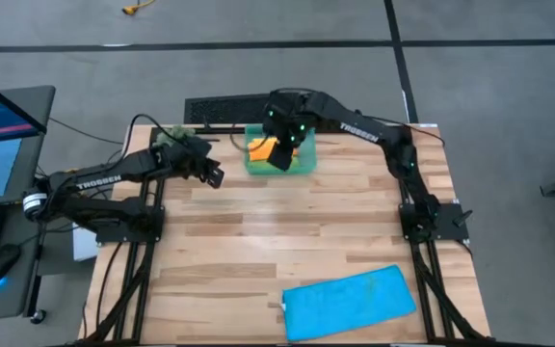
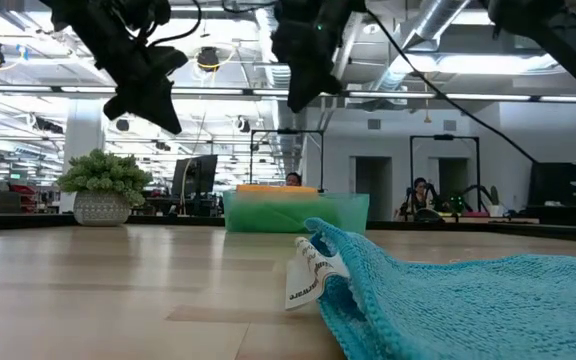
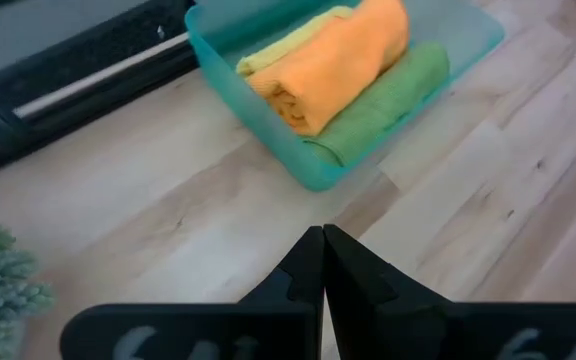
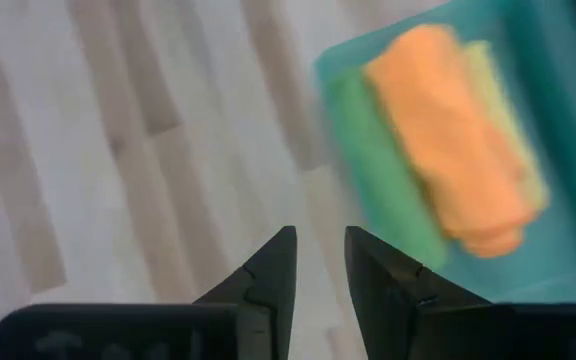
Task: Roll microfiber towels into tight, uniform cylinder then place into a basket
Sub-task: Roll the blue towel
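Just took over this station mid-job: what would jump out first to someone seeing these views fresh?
First, the teal basket at the table's far edge, with orange, green and yellow rolled towels packed inside. Next, the blue towel, flat and unrolled at the near edge. Above the basket hangs the right claw, empty and slightly open, while the left claw waits shut to the basket's left.
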`<action>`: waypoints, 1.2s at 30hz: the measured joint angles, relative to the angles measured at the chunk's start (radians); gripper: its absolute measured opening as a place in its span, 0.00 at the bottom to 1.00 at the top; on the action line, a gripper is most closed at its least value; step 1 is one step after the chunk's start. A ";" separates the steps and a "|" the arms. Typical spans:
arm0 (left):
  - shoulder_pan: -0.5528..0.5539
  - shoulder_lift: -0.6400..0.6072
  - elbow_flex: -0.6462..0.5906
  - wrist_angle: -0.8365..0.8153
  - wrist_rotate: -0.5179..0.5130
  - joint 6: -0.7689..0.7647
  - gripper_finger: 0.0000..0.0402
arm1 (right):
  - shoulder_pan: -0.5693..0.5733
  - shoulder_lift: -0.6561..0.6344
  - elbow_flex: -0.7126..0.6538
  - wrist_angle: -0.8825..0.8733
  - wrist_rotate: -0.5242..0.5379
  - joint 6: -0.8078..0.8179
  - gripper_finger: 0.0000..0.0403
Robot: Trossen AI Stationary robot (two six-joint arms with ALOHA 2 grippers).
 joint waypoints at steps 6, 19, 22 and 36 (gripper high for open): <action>-0.072 -0.023 0.000 -0.007 -0.049 0.052 0.00 | 0.128 0.000 0.000 -0.040 0.053 0.057 0.27; -0.274 -0.115 0.000 -0.015 -0.082 0.087 0.00 | 0.378 0.000 0.000 -0.070 0.286 0.310 0.27; -0.325 -0.134 0.000 -0.014 -0.082 0.087 0.00 | 0.415 0.000 0.000 -0.080 0.354 0.380 0.27; -0.485 -0.186 0.000 -0.014 -0.070 0.133 0.00 | 0.575 -0.029 -0.002 -0.235 0.556 0.555 0.27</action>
